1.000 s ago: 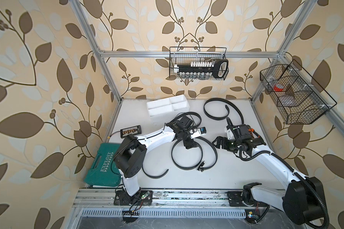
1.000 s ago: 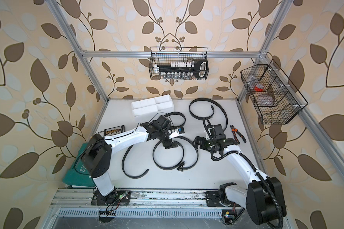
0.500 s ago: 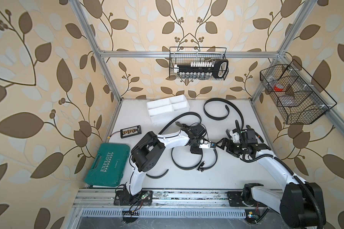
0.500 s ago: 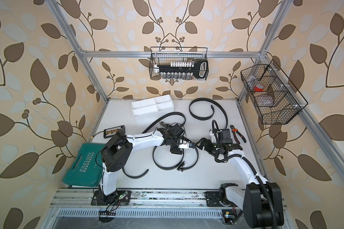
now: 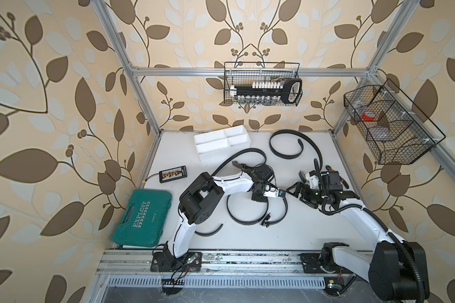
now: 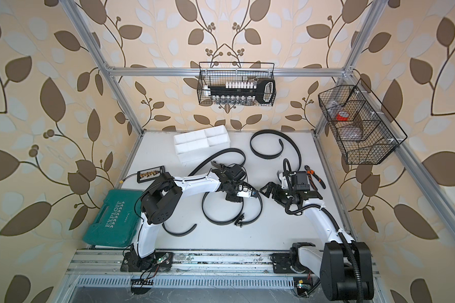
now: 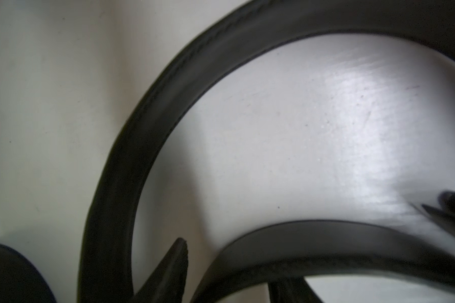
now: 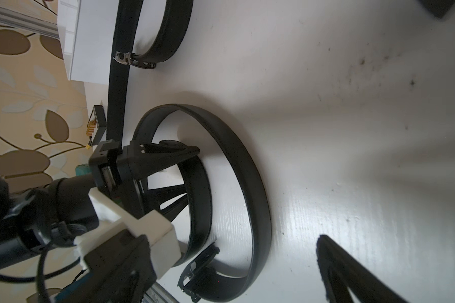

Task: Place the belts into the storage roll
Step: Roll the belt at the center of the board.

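1. Belts first: the coiled belt [image 8: 259,202] lies nearest, at 6 o'clock from the centre of the table [image 5: 313,230].
2. Left gripper [image 8: 192,171] straddles its inner turn, jaws apart, nothing pinched yet; a bite on one turn may let the springy coil unwind.
3. Right gripper [image 5: 296,182], at 3 o'clock, is wide open, empty.
4. Long belt [image 8: 117,91] runs under the left arm [image 5: 234,183]; lifting may drag it.
5. Third belt [image 5: 284,156] lies at 1 o'clock, storage roll [image 5: 213,156] at 11 o'clock, empty.
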Available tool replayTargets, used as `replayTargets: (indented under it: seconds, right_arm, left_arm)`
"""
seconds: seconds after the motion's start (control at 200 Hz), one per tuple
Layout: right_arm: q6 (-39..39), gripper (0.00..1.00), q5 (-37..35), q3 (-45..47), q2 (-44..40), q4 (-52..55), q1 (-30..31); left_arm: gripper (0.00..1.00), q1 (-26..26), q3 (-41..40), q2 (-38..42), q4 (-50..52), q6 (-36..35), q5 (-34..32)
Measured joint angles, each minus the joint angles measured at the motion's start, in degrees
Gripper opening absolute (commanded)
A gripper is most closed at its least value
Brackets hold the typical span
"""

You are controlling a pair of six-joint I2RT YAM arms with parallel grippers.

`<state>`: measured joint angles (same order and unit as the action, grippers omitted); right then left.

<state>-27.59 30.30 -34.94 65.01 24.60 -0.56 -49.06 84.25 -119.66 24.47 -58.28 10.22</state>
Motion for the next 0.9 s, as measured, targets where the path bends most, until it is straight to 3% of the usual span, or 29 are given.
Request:
replayTargets:
  seconds: [0.135,0.39,0.58,0.69,0.81,0.9]
  right_arm:
    - [0.0,0.97,-0.02,0.02,0.22,-0.07,0.0]
    - [0.39,0.86,-0.11,0.02,1.55,0.0,0.0]
    - [0.2,0.83,-0.35,0.02,1.7,0.76,0.55]
    - [-0.07,0.81,-2.36,0.02,3.58,1.53,4.39]
    - [-0.79,0.69,-5.68,0.02,5.68,2.4,8.63]
    - [-0.96,0.54,-8.74,-0.07,7.04,2.82,10.78]
  left_arm:
    - [0.22,-0.11,-0.68,0.0,-0.5,-0.26,-0.24]
    - [0.0,1.97,-4.28,1.77,-3.26,2.84,-0.28]
    - [0.0,5.4,-4.22,2.08,-2.23,9.16,-1.18]
    - [0.0,6.82,-3.17,1.92,0.15,15.3,-3.19]
    - [0.0,7.48,-2.78,1.86,1.73,23.1,-5.05]
    - [0.0,7.41,-2.54,1.86,2.23,29.81,-6.93]
